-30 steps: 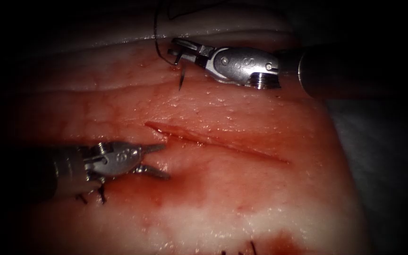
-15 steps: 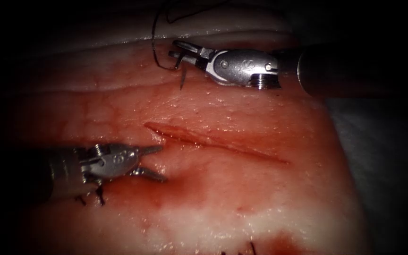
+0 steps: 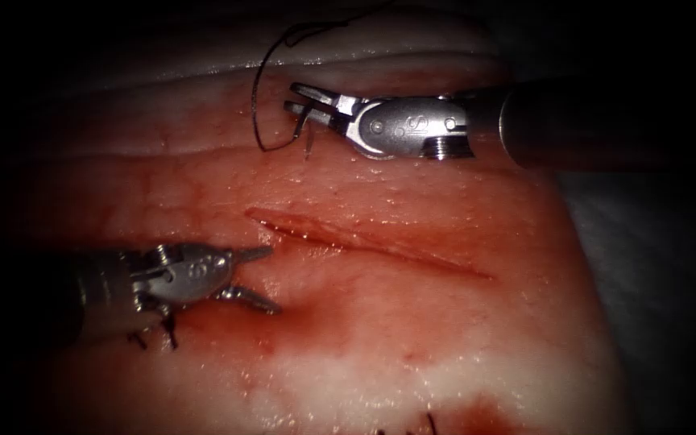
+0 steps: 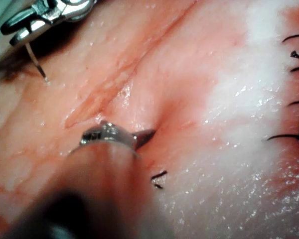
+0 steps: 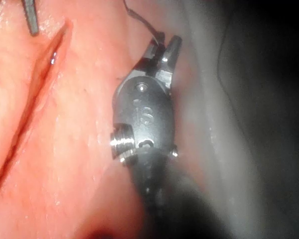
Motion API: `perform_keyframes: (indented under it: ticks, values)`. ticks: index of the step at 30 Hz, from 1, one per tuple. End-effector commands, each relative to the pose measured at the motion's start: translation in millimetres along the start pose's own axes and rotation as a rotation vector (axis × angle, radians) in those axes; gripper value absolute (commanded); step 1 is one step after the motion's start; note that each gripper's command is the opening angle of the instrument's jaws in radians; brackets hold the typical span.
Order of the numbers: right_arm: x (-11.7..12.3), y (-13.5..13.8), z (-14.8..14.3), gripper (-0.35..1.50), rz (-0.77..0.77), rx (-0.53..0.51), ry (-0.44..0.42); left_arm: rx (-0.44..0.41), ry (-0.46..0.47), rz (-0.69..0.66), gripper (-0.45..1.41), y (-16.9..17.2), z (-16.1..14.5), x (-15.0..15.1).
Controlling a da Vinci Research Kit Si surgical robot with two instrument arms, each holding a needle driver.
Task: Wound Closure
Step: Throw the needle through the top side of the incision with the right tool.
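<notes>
right gripper (image 3: 296, 97) sits above the cut (image 3: 364, 238) near the far edge of the tissue (image 3: 445, 338), jaws clamped on the needle (image 3: 308, 133). hold is near one end of the curve, exact spot hard to tell; the free part hangs down from the jaws with the tip just over the tissue surface, not in it. the needle is above the left part of the cut, well apart from it. thread (image 3: 258, 105) runs from the needle in a dark loop left of the jaws, then up and over the far edge of the tissue.

left gripper (image 3: 263, 278) is just below the cut's left end, jaws spread wide, holding nothing. upper jaw points at the cut's left end, lower jaw lies on or just over the tissue. short cut ends of thread (image 3: 172, 332) stick out of the tissue just below the left tool. red fluid (image 3: 308, 322) stains the tissue below the cut.

left wrist view: left gripper (image 4: 142, 138) near the cut (image 4: 114, 79), needle (image 4: 36, 63) hanging from the right tool, dark stitch ends (image 4: 294, 55) at the tissue edge.

right wrist view: right gripper (image 5: 167, 47) closed beside the cut (image 5: 35, 89).
</notes>
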Motion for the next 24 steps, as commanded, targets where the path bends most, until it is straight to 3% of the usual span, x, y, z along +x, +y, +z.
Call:
perform_keyframes:
  ticks: [1,11,24]
  values:
    - [-0.8,-0.7,0.8,-0.35,-0.005,0.008,0.0,-0.004,0.002,0.0,0.53,-0.3,0.7,0.1]
    - [-2.8,-4.7,-0.5,-0.35,-0.086,0.048,0.021,-0.003,-0.003,0.0,0.53,-0.4,0.0,0.2]
    - [-5.4,-8.3,-3.2,-0.35,-0.134,0.104,-0.028,0.001,-0.002,-0.003,0.53,-0.6,-0.2,0.3]
